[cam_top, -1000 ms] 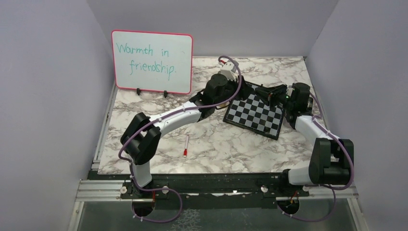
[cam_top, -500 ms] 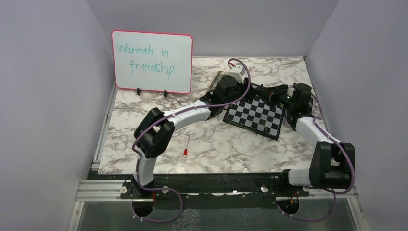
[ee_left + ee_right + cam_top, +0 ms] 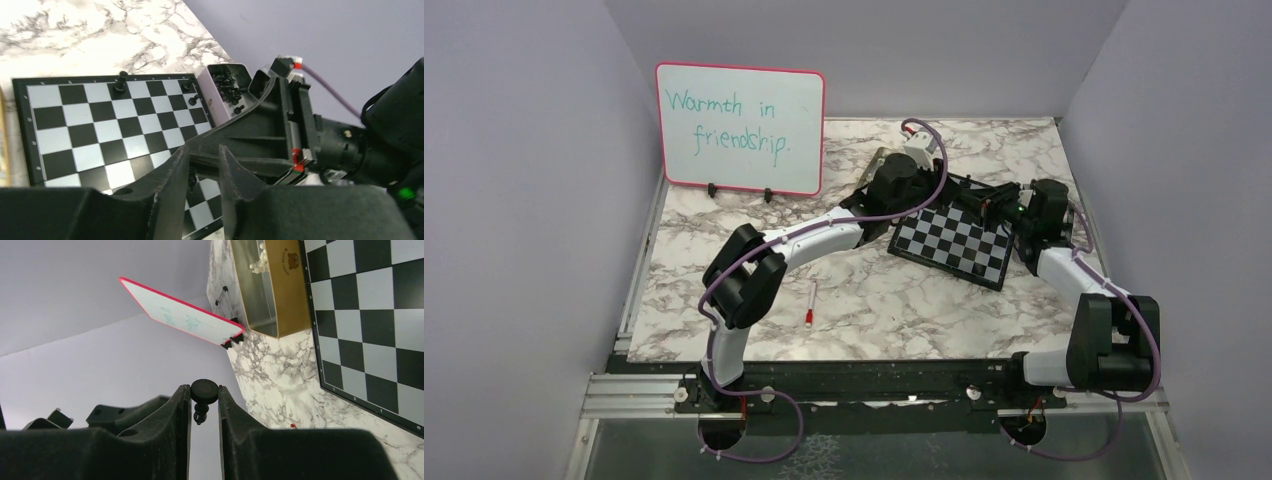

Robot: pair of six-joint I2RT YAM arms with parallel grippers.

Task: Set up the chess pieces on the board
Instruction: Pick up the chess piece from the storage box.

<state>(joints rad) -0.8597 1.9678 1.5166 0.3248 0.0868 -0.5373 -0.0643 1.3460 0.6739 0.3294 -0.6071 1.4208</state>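
Where the board's [image 3: 951, 243] far edge runs, left claw [image 3: 204, 150] crowds right claw [image 3: 202, 388].

FREE: bare table [image 3: 714, 220] centre-left and lower centre of top view; lower squares of board [image 3: 949, 247] | BLOCKED: left arm [image 3: 819, 238] and right arm [image 3: 1059, 262] meet over board's upper edge; whiteboard [image 3: 740, 128] upper left; marker [image 3: 811, 303] lower centre; walls [image 3: 524, 200] left, right, rear

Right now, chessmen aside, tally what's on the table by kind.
Pink-framed white whiteboard: 1
Black-and-silver-grey checked chessboard: 1
Gold metal tin: 1
Pale pink tin: 1
White marker pen with red cap: 1
Total: 5
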